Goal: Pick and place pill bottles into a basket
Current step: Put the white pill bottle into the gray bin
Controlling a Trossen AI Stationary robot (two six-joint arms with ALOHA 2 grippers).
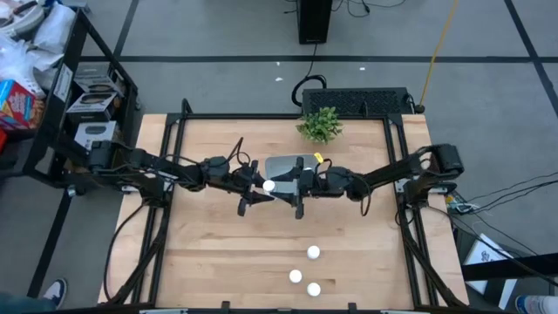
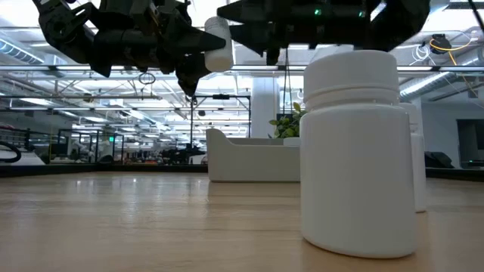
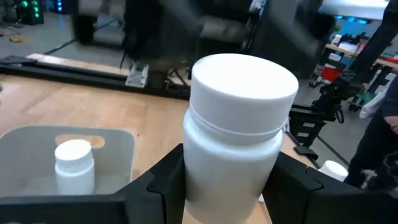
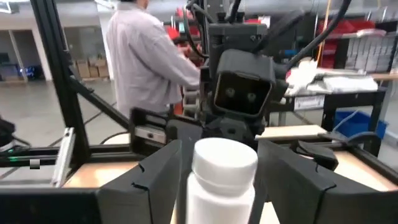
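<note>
Looks like a hand-off in mid-air, over the middle of the bench just in front of the basket [image 1: 286, 166]. One pill bottle [image 1: 269, 186] hangs between the two arms, with the left claw [image 1: 255, 187] coming at it from one side and the right claw [image 1: 295, 187] from the other.

The left wrist view is the clear one: the left claw's fingers [image 3: 163, 182] sit tight against both sides of the bottle body, cap pointing up, so that claw is closed on it. In the right wrist view the same bottle sits between the right claw's fingers [image 4: 160, 171], and there seems to be a sliver of gap on each side, so I'd call that claw open and not gripping.

What matters for the next move: the basket lies right behind the held bottle, toward the bench's far edge and the plant [image 1: 319, 124], and the left arm has the bottle. So it's a short reach back, then let go.

One bottle already stands upright in the basket [image 3: 74, 163]. Three more [image 1: 313, 253] wait near the front edge, right of centre, well away from both claws.
</note>
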